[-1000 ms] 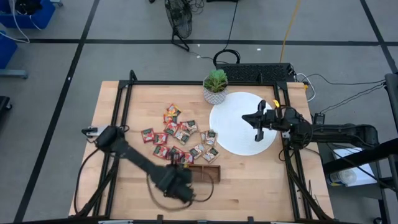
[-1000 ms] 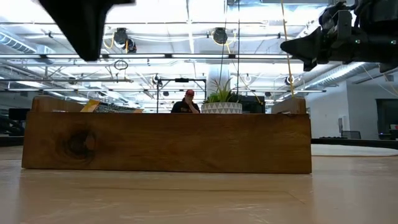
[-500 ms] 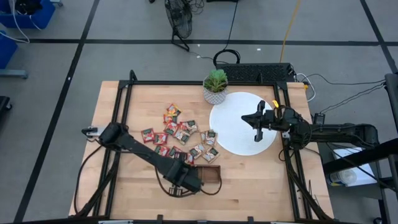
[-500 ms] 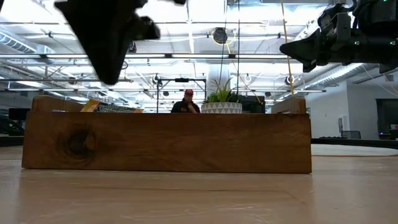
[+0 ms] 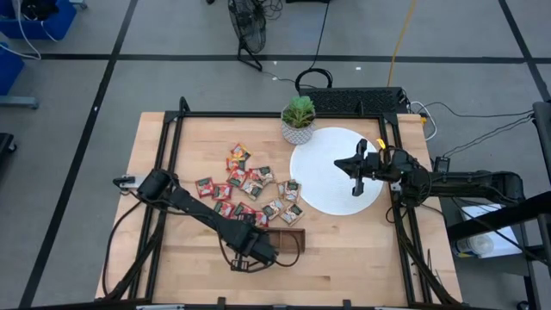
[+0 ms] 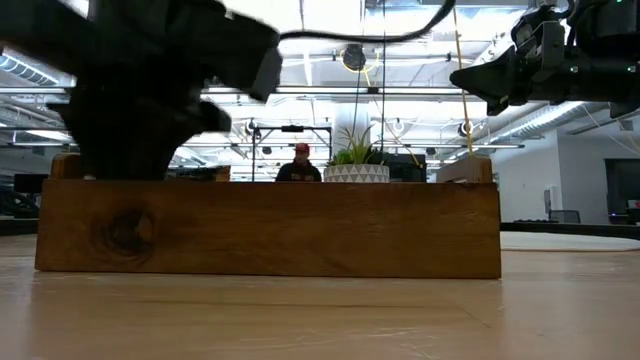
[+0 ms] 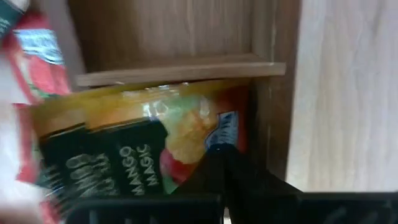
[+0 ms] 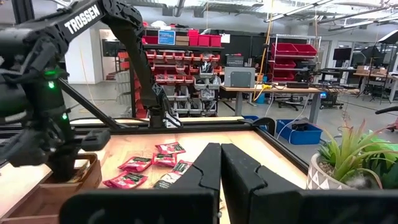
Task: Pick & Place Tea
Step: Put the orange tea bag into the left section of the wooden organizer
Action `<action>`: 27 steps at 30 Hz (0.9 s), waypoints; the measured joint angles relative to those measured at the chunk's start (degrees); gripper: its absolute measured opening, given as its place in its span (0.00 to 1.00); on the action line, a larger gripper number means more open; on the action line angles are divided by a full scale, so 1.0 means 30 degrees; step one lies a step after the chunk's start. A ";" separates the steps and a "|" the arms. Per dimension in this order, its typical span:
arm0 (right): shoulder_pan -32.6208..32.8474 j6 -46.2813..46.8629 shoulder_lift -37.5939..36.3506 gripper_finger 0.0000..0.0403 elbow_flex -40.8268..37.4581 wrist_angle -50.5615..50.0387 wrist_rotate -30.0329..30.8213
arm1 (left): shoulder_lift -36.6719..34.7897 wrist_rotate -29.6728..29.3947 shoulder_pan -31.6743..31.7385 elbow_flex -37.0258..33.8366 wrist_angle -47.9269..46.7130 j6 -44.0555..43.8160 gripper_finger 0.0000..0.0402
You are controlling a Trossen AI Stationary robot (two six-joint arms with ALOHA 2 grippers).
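- Left gripper [image 5: 258, 250] sits in the tray [image 5: 293, 238], shut and empty, pressing on a yellow sachet [image 7: 149, 143].
- Right gripper [image 5: 357, 176], closed and empty, hovers above the disc [image 5: 323, 185].
- Risk: the sachet could catch the divider just beside it and land askew.

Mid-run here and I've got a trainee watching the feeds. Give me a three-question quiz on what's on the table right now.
1. True or false: the right tool hangs over the white disc.
2. Where is the left tool? A. at the potted plant B. down at the wooden tray C. off the table
3. Fill in: the left wrist view shows a yellow sachet printed "Mango ____".

Key
1. True; it is shut and holds nothing.
2. B.
3. Magic. The left tool is shut and empty, pressing on the sachet in a tray compartment. The other tea sachets lie loose on the table.
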 joint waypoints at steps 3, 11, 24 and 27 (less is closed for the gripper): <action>0.0000 0.0005 0.0000 0.00 0.0000 0.0000 0.0003 | -0.0090 0.0311 0.0015 -0.0714 0.1422 -0.0027 0.00; 0.0004 -0.0066 0.0000 0.00 0.0000 -0.0002 0.0000 | -0.0219 -0.2083 -0.0285 -0.0998 0.2403 -0.1014 0.00; 0.0000 -0.0066 -0.0007 0.00 0.0000 -0.0002 0.0000 | -0.0189 -0.7054 -0.1434 -0.0897 0.2254 -0.2245 0.00; 0.0000 -0.0066 -0.0007 0.00 0.0000 -0.0007 0.0000 | -0.0189 -0.8282 -0.1552 -0.0889 0.2178 -0.3384 0.01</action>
